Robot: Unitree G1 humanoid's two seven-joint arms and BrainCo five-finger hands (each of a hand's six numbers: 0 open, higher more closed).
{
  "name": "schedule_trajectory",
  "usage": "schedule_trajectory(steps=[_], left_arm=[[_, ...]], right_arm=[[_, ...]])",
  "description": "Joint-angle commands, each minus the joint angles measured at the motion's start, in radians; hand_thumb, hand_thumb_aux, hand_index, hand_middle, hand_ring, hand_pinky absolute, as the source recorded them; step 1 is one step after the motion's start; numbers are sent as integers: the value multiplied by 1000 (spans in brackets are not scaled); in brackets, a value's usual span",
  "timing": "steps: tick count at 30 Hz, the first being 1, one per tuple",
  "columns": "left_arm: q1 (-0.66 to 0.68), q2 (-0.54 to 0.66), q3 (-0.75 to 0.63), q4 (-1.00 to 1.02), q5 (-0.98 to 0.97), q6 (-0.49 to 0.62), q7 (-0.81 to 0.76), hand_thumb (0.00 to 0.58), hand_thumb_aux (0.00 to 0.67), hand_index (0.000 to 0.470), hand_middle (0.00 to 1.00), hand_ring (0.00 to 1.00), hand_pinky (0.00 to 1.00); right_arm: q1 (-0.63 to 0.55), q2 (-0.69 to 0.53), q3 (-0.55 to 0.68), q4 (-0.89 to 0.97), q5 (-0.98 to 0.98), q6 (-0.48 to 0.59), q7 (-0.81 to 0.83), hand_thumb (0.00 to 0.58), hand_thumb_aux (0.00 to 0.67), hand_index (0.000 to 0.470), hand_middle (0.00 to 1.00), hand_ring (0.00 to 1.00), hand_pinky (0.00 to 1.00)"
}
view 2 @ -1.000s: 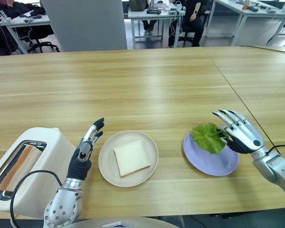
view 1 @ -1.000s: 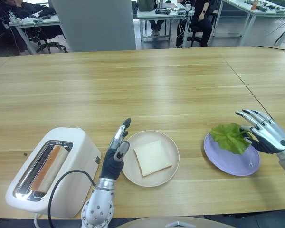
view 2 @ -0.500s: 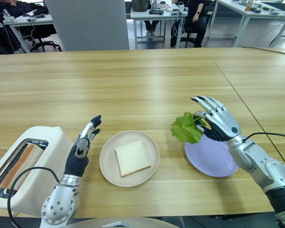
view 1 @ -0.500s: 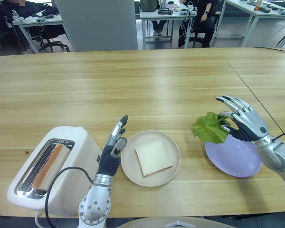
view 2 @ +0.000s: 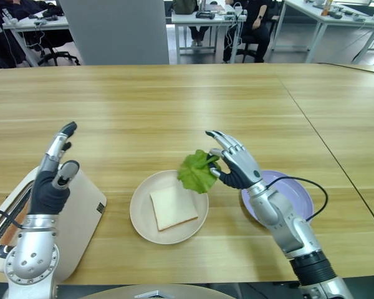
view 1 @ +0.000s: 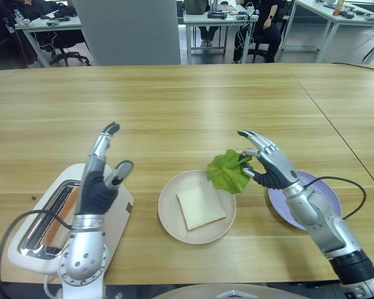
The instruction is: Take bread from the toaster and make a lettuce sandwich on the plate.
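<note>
Wood-grain counter runs the full width of the scene, carrying a toaster, two plates and the makings of a lettuce sandwich. At the near left stands the white toaster, its slot facing up with one slice of toasted bread lying inside; a black cord loops across its near side. A small dark mark on the toaster's side wall is too small to read.

Centre front sits a beige plate, and to its right, just apart from it, a purple plate.

The left robot hand hovers over the toaster's right half, fingers extended upward and spread, grasping nothing. The right robot hand is raised between the two plates, its forearm crossing the purple one, with a thin black cable arching beside the wrist.

One white bread slice lies flat on the beige plate, slightly turned. The lettuce leaf is pinched at its right edge between the right robot hand's fingertips and hangs over the beige plate's far right rim, just beyond the slice's far corner.
</note>
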Motion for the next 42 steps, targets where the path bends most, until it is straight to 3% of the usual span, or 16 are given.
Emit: schedule_trajectory(steps=[1,8,17,24,36,37,38,39,42], left_arm=[[-27,32,88,-25,53,32,-14,0,0,0,0,0,0],[-51,97,217,6,141,57,-34,0,0,0,0,0,0],[-26,89,229,26,139,43,-71,0,0,0,0,0,0],[-5,75,219,23,145,32,-83,0,0,0,0,0,0],[14,58,227,34,139,22,-88,0,0,0,0,0,0],[13,58,228,35,139,21,-89,0,0,0,0,0,0],[13,59,230,36,137,21,-90,0,0,0,0,0,0],[13,58,230,37,135,20,-91,0,0,0,0,0,0],[22,54,232,35,137,18,-92,0,0,0,0,0,0]], right_arm=[[10,54,42,3,-6,18,36,580,670,460,0,0,0],[20,145,118,57,-52,15,26,580,670,460,0,0,0],[48,211,188,184,-78,-5,-2,580,670,460,0,0,0],[37,204,201,316,-89,-20,-44,580,670,460,0,0,0],[46,170,185,312,-78,-20,-49,580,670,460,0,0,0],[53,166,178,296,-76,-16,-50,403,300,206,0,0,0],[59,163,169,279,-74,-12,-51,108,66,45,0,0,0],[65,160,160,261,-71,-1,-47,0,0,0,0,0,0],[79,154,134,211,-64,30,-32,0,0,0,0,0,0]])
